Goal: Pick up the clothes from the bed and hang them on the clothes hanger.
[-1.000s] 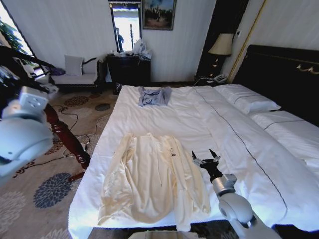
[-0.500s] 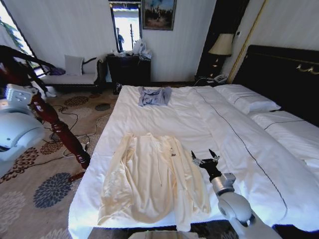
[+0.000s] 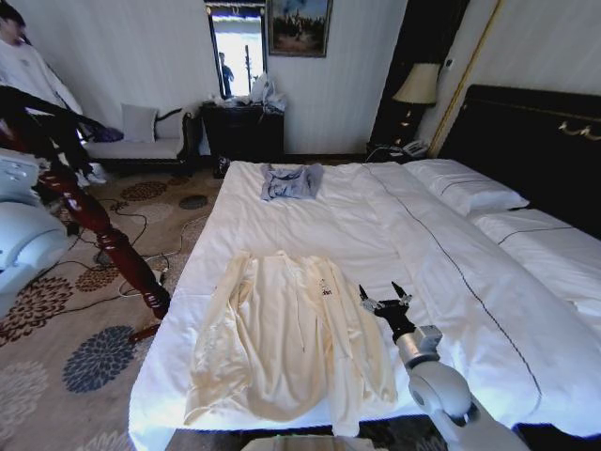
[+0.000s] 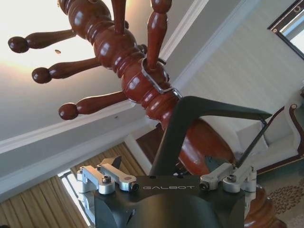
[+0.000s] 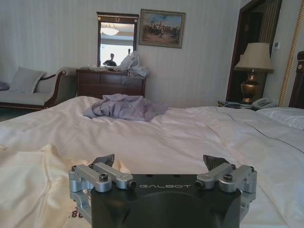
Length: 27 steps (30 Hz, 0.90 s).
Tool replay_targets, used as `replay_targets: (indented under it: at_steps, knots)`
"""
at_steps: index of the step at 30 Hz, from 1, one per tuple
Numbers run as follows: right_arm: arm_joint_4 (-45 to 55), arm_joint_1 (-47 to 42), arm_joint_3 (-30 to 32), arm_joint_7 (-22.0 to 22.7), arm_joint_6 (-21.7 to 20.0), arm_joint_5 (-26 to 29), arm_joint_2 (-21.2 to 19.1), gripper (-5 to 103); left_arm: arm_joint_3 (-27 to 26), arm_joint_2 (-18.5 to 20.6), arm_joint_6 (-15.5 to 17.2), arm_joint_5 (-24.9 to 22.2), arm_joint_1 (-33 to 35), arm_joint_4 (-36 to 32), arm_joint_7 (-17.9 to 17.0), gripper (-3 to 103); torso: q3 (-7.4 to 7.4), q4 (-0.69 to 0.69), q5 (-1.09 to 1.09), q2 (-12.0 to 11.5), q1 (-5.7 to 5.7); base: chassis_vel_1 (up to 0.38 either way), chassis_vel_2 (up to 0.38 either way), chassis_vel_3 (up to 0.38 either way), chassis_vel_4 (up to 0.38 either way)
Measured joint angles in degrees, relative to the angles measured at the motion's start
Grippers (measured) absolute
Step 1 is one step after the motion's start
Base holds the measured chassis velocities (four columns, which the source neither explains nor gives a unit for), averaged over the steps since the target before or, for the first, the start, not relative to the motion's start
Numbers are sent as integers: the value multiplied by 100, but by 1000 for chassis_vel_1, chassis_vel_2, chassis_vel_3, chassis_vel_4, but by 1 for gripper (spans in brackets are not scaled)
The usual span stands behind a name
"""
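Right gripper [image 3: 383,301], jaws spread wide, hovers just beside the clothes [image 3: 286,338] lying flat near the bed's [image 3: 376,225] foot edge, where a shallow pinch could catch only one thin layer and slip.

**Bedroom surroundings**

Pale striped walls [image 3: 122,56]. Framed painting [image 3: 299,25] above a dark wooden dresser [image 3: 242,130], with a mirror [image 3: 236,49] beside the painting. Cushioned bench [image 3: 141,146] against the far wall. Unlit table lamp [image 3: 417,86] and telephone [image 3: 411,147] in the corner. Floral-patterned carpet [image 3: 89,362] with cables trailing. Tall black headboard [image 3: 535,141].
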Motion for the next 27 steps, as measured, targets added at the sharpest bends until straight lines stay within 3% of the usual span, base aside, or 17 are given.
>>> replay_targets:
  at_steps: [4,7,9,13,16,20,27]
  knots:
    - [16,-6,0,4,-4,7,4,100,6,35,0,-7,-17,94,44,97,0,-1,1,0,0,0,0,0,0]
    - [30,-17,9,7,-4,32,6,100,17,36,0,-13,-19,164,68,86,0,-1,0,0,0,0,0,0,0]
    - [30,-16,9,8,-4,37,9,100,22,37,0,-16,-19,177,71,86,0,-1,0,0,0,0,0,0,0]
    - [31,15,-5,21,-10,65,25,100,27,32,0,-24,-21,226,73,64,0,-1,1,0,0,0,0,0,0]
    - [30,28,-16,30,-18,88,29,100,26,29,0,-27,-24,251,73,58,0,-1,0,0,0,0,0,0,0]
    - [28,54,-38,45,-33,113,40,100,22,39,1,-43,-60,290,75,43,0,-1,0,0,0,0,0,0,0]
    - [-13,61,-79,54,-50,95,73,100,-21,72,2,-83,-99,305,100,40,0,-1,0,0,0,0,0,0,0]
